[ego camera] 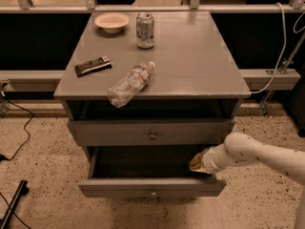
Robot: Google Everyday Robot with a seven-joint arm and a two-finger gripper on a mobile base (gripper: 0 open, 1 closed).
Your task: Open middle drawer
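Two drawer fronts in view: the upper grey-painted wooden drawer front [109, 133] sat further in beneath the cabinet top. Below it, the middle drawer [119, 187], grey-painted wood with a long flat front and one small round brass knob at centre, stood partly out, its dark inside showing.
Gripper: the pale two-finger gripper [197, 164] on the white, rounded robot arm [259, 152] lay at the middle drawer's right end, just behind the front board and low over the open inside.
Grip: it was closed.
Step in hand: how far along the pull was could not be told.
Next move: whether it called for pulling the drawer further out or for releasing and drawing up and away could not be told.
Cabinet top: a crumpled clear plastic bottle [131, 83] lay on its side at the front edge, directly above the drawers.
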